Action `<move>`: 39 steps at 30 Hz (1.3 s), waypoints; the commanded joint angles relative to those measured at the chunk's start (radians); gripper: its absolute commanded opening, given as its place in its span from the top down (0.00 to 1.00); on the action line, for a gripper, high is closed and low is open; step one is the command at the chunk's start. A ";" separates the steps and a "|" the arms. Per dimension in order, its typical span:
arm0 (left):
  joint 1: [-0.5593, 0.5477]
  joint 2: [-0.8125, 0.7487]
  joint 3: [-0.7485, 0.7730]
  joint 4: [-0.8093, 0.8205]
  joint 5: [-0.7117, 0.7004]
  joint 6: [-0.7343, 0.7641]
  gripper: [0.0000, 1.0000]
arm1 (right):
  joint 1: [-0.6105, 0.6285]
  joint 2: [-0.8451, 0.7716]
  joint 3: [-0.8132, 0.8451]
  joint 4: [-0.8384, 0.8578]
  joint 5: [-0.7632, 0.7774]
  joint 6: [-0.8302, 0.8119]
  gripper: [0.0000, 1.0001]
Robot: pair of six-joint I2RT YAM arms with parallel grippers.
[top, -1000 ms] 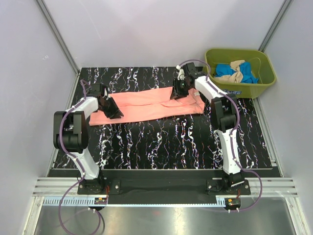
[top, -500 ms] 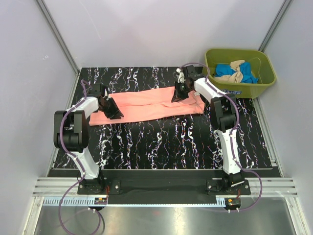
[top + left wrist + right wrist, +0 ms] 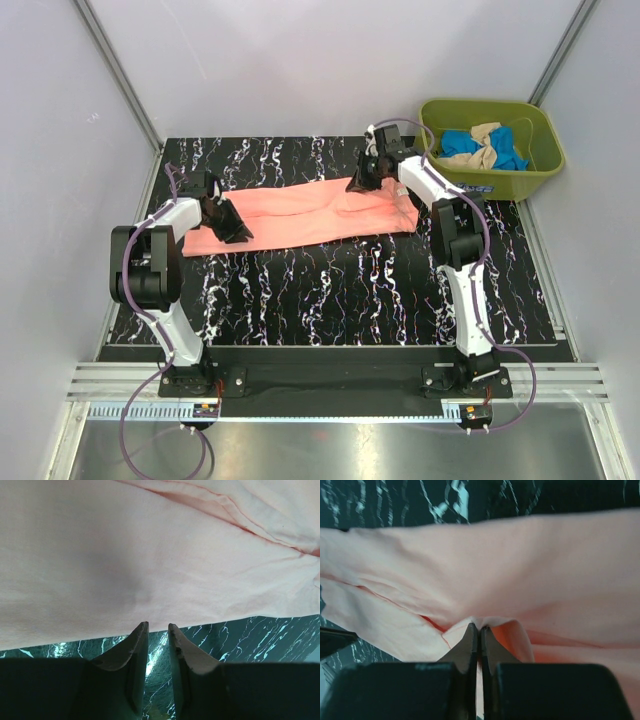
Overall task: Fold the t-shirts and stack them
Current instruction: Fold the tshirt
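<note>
Folding is only beginning: overhead, the salmon-pink t-shirt (image 3: 300, 215) is lying in a long band across the desk (image 3: 330, 290), with other t-shirts (image 3: 490, 148) sitting in the tub (image 3: 545, 150) at two o'clock. Left wrist: the left hand (image 3: 157, 626) is sitting slightly apart at the hem, gripping nothing. Right wrist: the right hand (image 3: 480, 627) is pinching a cloth ridge.

One t-shirt (image 3: 300, 215) lies left-to-right across the tabletop (image 3: 330, 290); behind its right end (at the far corner) a tub (image 3: 492, 183) holds more t-shirts (image 3: 480, 148).
</note>
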 commanded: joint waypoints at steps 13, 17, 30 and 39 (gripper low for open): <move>0.000 0.006 -0.020 0.059 0.025 -0.021 0.72 | 0.011 0.245 0.436 0.064 -0.267 0.033 0.59; -0.001 -0.028 -0.035 0.063 -0.009 -0.019 0.72 | 0.013 0.164 0.421 0.027 -0.133 0.002 0.35; -0.058 -0.016 0.121 0.127 0.032 0.075 0.62 | -0.032 -0.087 0.204 -0.191 0.287 -0.143 0.39; -0.227 0.207 0.299 0.571 0.052 -0.141 0.58 | -0.133 -0.025 0.221 -0.146 0.210 -0.169 0.42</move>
